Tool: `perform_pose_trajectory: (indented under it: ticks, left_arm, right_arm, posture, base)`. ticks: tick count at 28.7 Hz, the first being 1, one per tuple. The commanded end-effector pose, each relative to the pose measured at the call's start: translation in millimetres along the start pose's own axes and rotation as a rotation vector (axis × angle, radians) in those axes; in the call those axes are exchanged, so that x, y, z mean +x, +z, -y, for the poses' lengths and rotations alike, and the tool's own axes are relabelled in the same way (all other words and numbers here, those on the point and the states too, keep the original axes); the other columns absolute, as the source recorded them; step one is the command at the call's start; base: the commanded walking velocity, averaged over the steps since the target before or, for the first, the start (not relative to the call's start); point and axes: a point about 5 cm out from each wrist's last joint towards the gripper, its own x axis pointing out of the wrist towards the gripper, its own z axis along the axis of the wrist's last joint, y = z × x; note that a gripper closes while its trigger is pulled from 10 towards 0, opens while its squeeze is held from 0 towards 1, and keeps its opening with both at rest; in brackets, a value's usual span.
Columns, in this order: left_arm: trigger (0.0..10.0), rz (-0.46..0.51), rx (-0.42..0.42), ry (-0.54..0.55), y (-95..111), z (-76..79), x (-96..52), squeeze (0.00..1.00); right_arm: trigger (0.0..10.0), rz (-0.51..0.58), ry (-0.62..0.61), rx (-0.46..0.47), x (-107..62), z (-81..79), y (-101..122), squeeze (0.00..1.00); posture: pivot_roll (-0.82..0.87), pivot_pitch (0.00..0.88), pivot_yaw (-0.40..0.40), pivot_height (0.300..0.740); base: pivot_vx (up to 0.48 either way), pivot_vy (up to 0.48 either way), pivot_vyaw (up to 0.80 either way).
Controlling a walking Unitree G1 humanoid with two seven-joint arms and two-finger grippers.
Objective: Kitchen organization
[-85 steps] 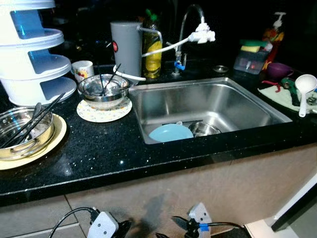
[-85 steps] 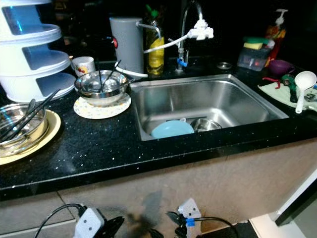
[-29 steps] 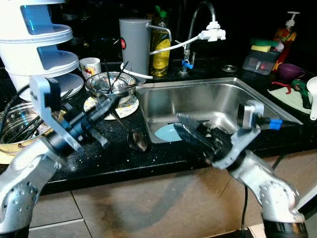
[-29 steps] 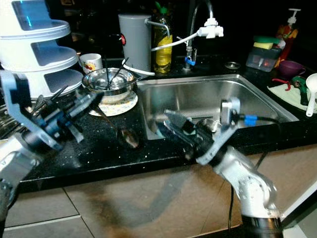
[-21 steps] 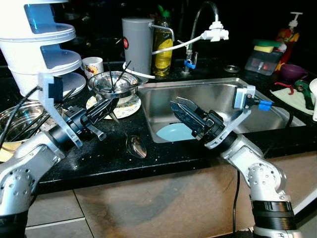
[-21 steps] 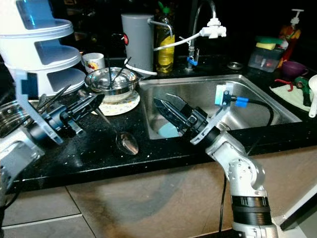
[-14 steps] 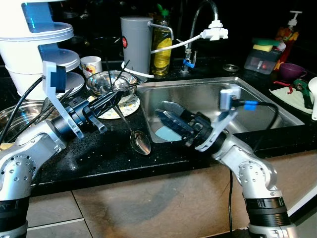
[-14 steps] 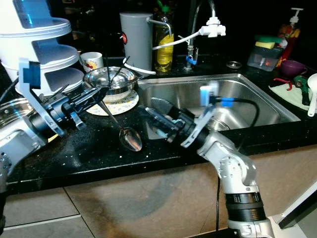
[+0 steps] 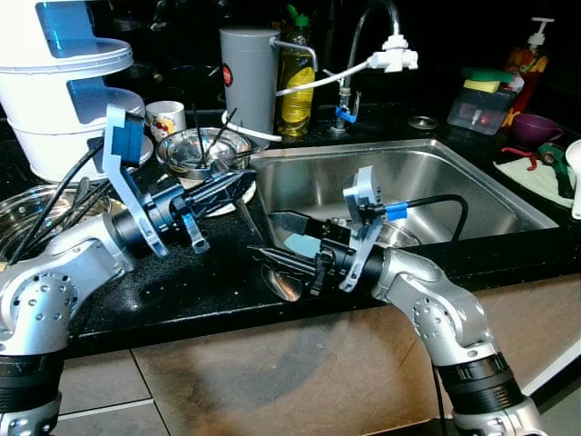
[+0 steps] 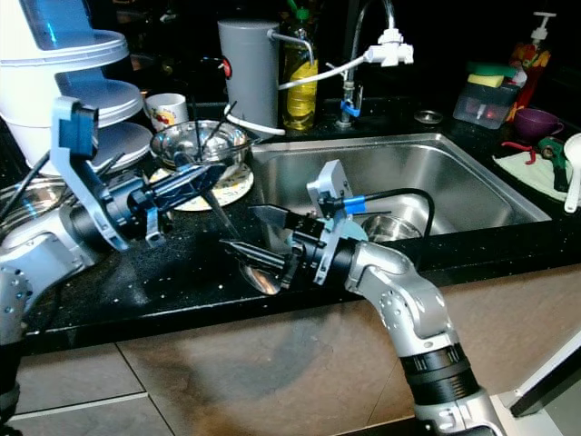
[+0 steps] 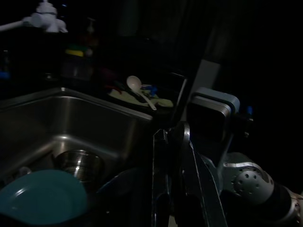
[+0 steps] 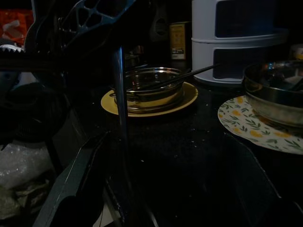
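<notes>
Left hand [image 9: 238, 186]: at 9 o'clock, reaching toward centre over the counter [image 9: 182, 272]; fingers narrow, pinching the top of the spoon handle.
Spoon [image 9: 283, 280]: hangs handle-up from the left hand, its bowl low over the counter's front edge, just left of the sink's near corner; handle [image 12: 120, 90] a thin upright bar in the right wrist view.
Right hand [image 9: 269, 243]: at centre, pointing toward 9 o'clock; fingers spread wide, one above and one below, with the spoon bowl just below the lower one, not gripped.
Sink [image 9: 436, 173]: at 2 o'clock of centre; inside lie a blue plate [image 9: 300, 243], partly behind the right hand, and a steel bowl [image 11: 78, 163] beside it.
Small bowl [image 9: 195, 154]: at 11 o'clock, on a flowered mat [image 10: 227, 189], utensils standing in it.
Big bowl [image 12: 149, 87]: at 9 o'clock behind the left arm, on a yellow plate [image 12: 187, 97], dark sticks across it.
White tiers [image 9: 64, 82]: stacked at 10 o'clock.
Mug [image 9: 165, 116]: between tiers and small bowl.
Grey canister [image 9: 248, 77]: at 12 o'clock, a yellow bottle [image 9: 295, 82] touching its right side.
Tap [image 9: 386, 50]: behind the sink, white head.
Ladle [image 10: 570, 177]: white, at 3 o'clock on a cloth.
</notes>
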Motion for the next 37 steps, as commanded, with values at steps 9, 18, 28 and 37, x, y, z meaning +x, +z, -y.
perform_pose_trajectory:
  ticks: [9, 18, 28, 37]
  left_arm:
    - [10.0, -0.018, 0.008, -0.059, -2.6, 10.0, 7.8, 0.0]
    - [10.0, -0.034, 0.018, -0.053, -2.9, 9.8, 5.9, 0.0]
    - [10.0, -0.061, 0.031, -0.059, -0.8, 9.3, -3.3, 0.0]
    - [10.0, -0.08, 0.041, -0.056, -2.7, 5.7, -5.1, 0.0]
  right_arm:
    - [4.7, -0.066, 0.021, 0.005, 7.5, -4.6, -6.3, 0.0]
    - [0.0, -0.079, 0.021, 0.014, 4.5, -4.2, -6.9, 0.0]
    - [10.0, -0.105, -0.004, 0.003, -2.5, -1.5, -6.4, 0.0]
    - [3.1, -0.112, 0.003, 0.004, -3.6, 0.6, -3.8, 0.0]
  posture:
    - [0.05, 0.115, -0.03, 0.74]
    - [0.05, 0.115, -0.03, 0.74]
    - [0.05, 0.111, -0.028, 0.74]
    - [0.05, 0.115, -0.035, 0.74]
  base:
    - [0.0, 0.0, 0.0]
    - [0.0, 0.0, 0.0]
    - [0.0, 0.0, 0.0]
    - [0.0, 0.0, 0.0]
